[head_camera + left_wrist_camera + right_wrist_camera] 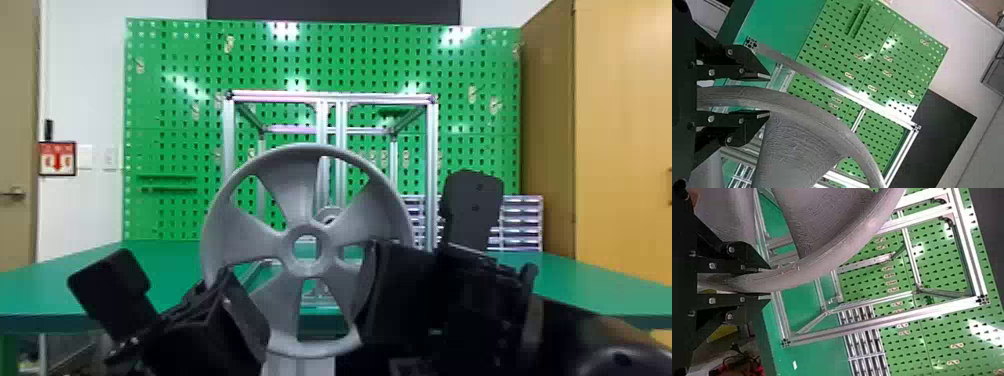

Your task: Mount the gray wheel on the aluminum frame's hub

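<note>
The gray wheel [295,200] is upright in front of the aluminum frame [330,97], its center hole lower and left of the round hub [328,214] visible between spokes. At the wheel's lower left is my left gripper [185,300]; my right gripper [435,260] is at its right side. In the left wrist view, the rim [801,107] passes between the fingers of my left gripper [769,95], which stands open with a narrow gap along one side. In the right wrist view, my right gripper [768,284] is shut on the rim [801,274].
The frame stands on a green table [170,260], before a green pegboard [175,125]. Small drawer units [520,220] are at the back right of the table. A wooden cabinet [620,125] rises farther right.
</note>
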